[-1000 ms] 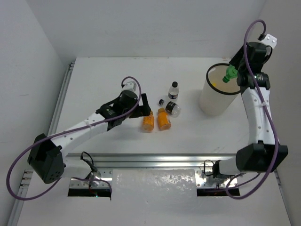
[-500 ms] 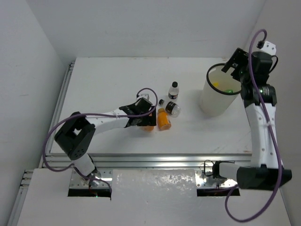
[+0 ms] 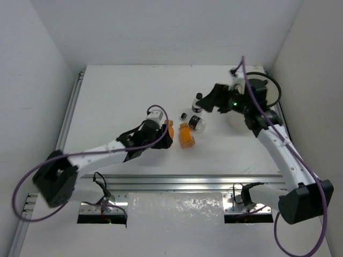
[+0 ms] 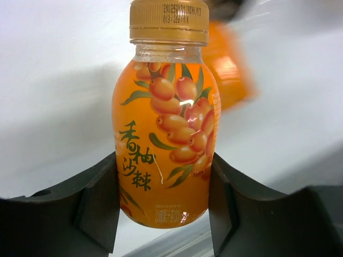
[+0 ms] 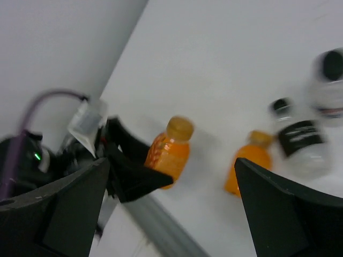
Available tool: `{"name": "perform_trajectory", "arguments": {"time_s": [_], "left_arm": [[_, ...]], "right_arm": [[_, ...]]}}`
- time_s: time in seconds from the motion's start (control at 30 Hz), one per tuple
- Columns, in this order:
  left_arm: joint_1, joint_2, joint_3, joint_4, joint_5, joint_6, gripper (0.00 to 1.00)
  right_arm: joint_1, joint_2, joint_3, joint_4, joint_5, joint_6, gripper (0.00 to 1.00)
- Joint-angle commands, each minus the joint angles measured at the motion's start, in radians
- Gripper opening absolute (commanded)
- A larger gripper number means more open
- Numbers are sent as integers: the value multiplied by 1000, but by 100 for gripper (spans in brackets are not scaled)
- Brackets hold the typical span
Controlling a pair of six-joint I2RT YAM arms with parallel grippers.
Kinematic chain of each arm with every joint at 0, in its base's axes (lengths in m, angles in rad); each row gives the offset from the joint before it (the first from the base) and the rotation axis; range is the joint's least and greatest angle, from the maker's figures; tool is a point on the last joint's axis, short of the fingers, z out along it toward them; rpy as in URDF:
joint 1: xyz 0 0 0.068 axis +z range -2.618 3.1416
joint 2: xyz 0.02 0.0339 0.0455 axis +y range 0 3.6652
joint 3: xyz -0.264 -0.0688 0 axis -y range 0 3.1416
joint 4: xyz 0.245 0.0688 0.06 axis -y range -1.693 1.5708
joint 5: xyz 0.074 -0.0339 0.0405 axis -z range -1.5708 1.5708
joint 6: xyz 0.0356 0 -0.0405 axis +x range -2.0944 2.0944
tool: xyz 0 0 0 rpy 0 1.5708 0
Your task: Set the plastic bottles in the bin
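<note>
My left gripper [image 3: 163, 135] is shut on a stubby orange bottle [image 4: 163, 134], its jaws pressed against both sides of the bottle's lower body [image 3: 169, 128]. A second orange bottle [image 3: 187, 137] lies just right of it on the table. A clear bottle with a black cap [image 3: 195, 123] lies beyond that, and another [image 3: 198, 103] stands behind it. My right gripper [image 3: 210, 99] hangs open and empty just right of the standing bottle. The right wrist view looks down past it [image 5: 171, 214] onto both orange bottles [image 5: 170, 152]. The right arm covers most of the cream bin [image 3: 274, 85].
A metal rail [image 3: 177, 181] runs along the table's near edge. White walls close in the table on the left, back and right. The bin stands at the far right corner, behind my right arm.
My right gripper opened over the bin, dropping the green bottle in, then swung left and down over the table's bottles. My left gripper reached down and closed on the orange bottle.
</note>
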Motion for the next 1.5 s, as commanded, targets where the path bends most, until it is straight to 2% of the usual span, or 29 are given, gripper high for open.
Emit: {"name": "perform_trajectory", "arguments": {"time_s": [0.0, 0.03, 0.07, 0.2, 0.33, 0.4, 0.47, 0.5, 0.53, 0.57, 0.6, 0.63, 0.67, 0.7, 0.8, 0.83, 0.9, 0.93, 1.0, 1.03, 1.2, 1.23, 1.27, 1.33, 1.4, 1.47], "left_arm": [[-18, -239, -176, 451, 230, 95, 0], [-16, -312, -239, 560, 308, 100, 0], [-16, -366, -261, 602, 340, 102, 0], [-16, -418, -311, 714, 453, 105, 0], [-16, -446, -322, 768, 459, 88, 0], [-16, -449, -321, 777, 456, 83, 0], [-16, -448, -305, 777, 446, 85, 2], [-16, -445, -299, 776, 441, 86, 10], [-16, -445, -295, 767, 437, 89, 19], [-16, -445, -284, 760, 412, 88, 41], [-16, -446, -278, 744, 385, 88, 95], [-16, -446, -269, 704, 366, 91, 100], [-16, -448, -247, 678, 326, 97, 100], [-19, -449, -233, 634, 287, 101, 100], [-21, -416, -167, 413, 89, 89, 100], [-21, -396, -147, 312, 56, 88, 100], [-25, -324, -98, 244, 10, 79, 100], [-34, -299, -69, 204, -4, 69, 100], [-42, -214, -32, 147, -21, 37, 100], [-53, -184, 12, 130, -39, 23, 100], [-79, 12, 139, 20, -91, -69, 100], [-82, 41, 188, 9, -91, -81, 100], [-87, 99, 219, -8, -96, -110, 100], [-108, 158, 303, -65, -117, -133, 100], [-126, 236, 357, -130, -149, -181, 100], [-142, 296, 406, -163, -172, -230, 100]], "right_arm": [[142, 24, -76, 311, -276, 97, 99], [179, 38, -108, 399, -296, 134, 99], [196, 46, -120, 476, -314, 152, 99], [274, 79, -136, 566, -327, 191, 99], [348, 104, -96, 476, -282, 149, 98], [377, 107, -94, 424, -223, 134, 92], [392, 113, -100, 405, -215, 116, 80], [394, 113, -103, 399, -215, 116, 55], [395, 112, -108, 399, -215, 116, 39], [395, 100, -117, 399, -210, 111, 24], [395, 89, -114, 361, -169, 96, 0], [394, 75, -96, 323, -122, 50, 0], [392, 39, -77, 280, -54, 21, 0], [392, 17, -53, 162, 129, -11, 0], [376, -46, 82, -54, 485, -105, 0], [363, -58, 132, -83, 708, -145, 0], [304, -65, 186, -144, 875, -196, 0], [217, -57, 244, -164, 950, -206, 0], [118, -19, 288, -187, 968, -232, 0], [27, -2, 318, -180, 954, -249, 0], [-135, 136, 372, -98, 1028, -300, 0], [-176, 162, 383, -97, 1017, -299, 0], [-181, 188, 395, -104, 1026, -300, 23], [-218, 265, 452, -145, 1025, -286, 98], [-218, 303, 531, -267, 982, -254, 99], [-217, 281, 491, -290, 921, -213, 99]]}}
